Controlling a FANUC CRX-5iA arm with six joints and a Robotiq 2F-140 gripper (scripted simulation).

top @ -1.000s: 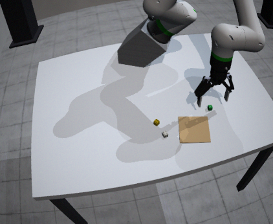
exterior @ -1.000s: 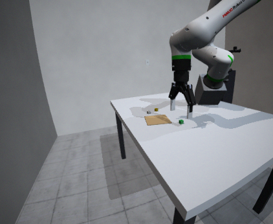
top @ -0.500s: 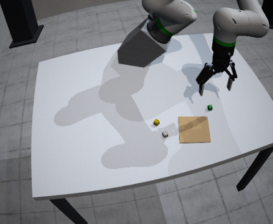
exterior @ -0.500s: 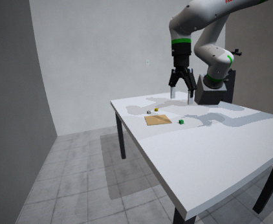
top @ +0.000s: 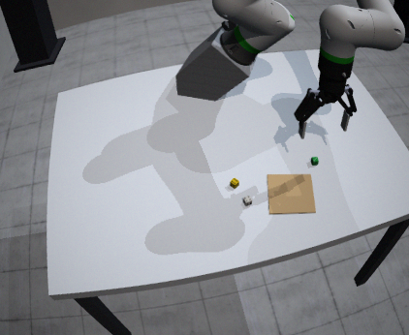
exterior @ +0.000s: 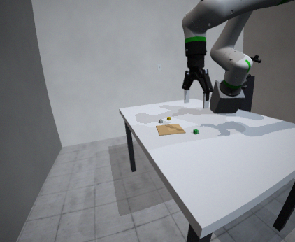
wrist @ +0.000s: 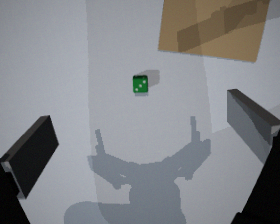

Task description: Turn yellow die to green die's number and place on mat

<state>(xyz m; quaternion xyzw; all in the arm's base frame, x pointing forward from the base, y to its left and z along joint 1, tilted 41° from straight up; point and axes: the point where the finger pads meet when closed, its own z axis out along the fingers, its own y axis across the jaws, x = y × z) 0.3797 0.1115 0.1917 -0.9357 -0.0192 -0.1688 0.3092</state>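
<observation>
The yellow die [top: 235, 183] [exterior: 168, 118] sits on the white table, left of the tan mat [top: 292, 194] [exterior: 170, 129] [wrist: 213, 10]. The green die [top: 314, 161] [exterior: 195, 131] [wrist: 140, 84] lies off the mat near its far right corner; in the wrist view its top shows three pips. A white die [top: 247, 200] [exterior: 161, 121] rests just left of the mat's left edge. My gripper [top: 324, 128] [exterior: 196, 100] [wrist: 139, 118] is open and empty, hanging well above the table over the green die.
The arm's grey base block [top: 211, 73] [exterior: 229, 99] stands at the back of the table [top: 117, 232] [exterior: 224, 164]. The table's right edge lies well beyond the green die.
</observation>
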